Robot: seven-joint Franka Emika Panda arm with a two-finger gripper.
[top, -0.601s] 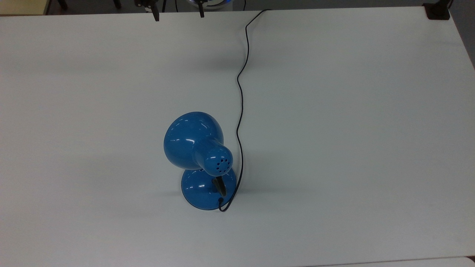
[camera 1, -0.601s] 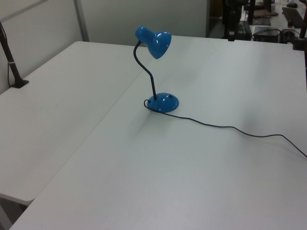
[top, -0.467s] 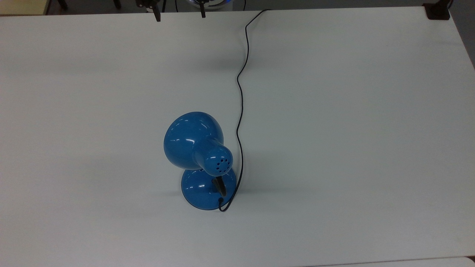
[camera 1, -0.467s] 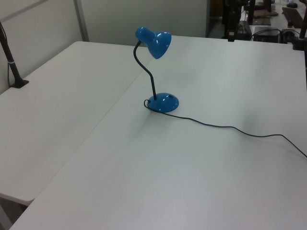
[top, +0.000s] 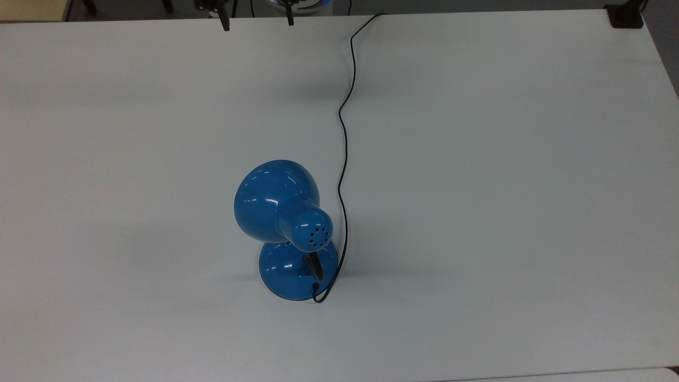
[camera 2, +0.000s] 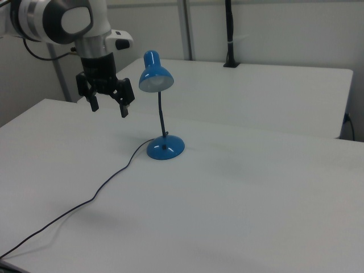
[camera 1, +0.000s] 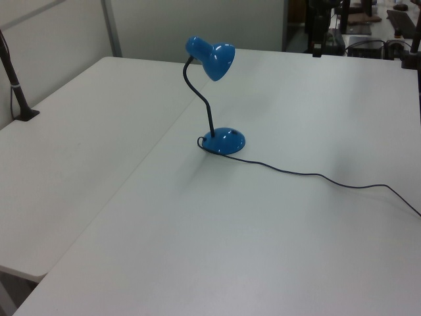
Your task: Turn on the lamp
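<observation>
End effector (camera 2: pixel 108 106), fingers spread, hangs beside the upright lamp (camera 2: pixel 160 116), whose shade faces the right view's lower right.

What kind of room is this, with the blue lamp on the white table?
Probably a robotics lab or office workspace: a robot arm's end effector hangs over plain white tables bearing a lamp, with equipment behind.

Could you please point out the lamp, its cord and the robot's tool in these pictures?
lamp (top: pixel 276 199): top view, on the blue shade.
cord (top: pixel 343 143): top view, on its run across the table.
tool (camera 2: pixel 108 107): right view, midway between its open fingertips.
</observation>
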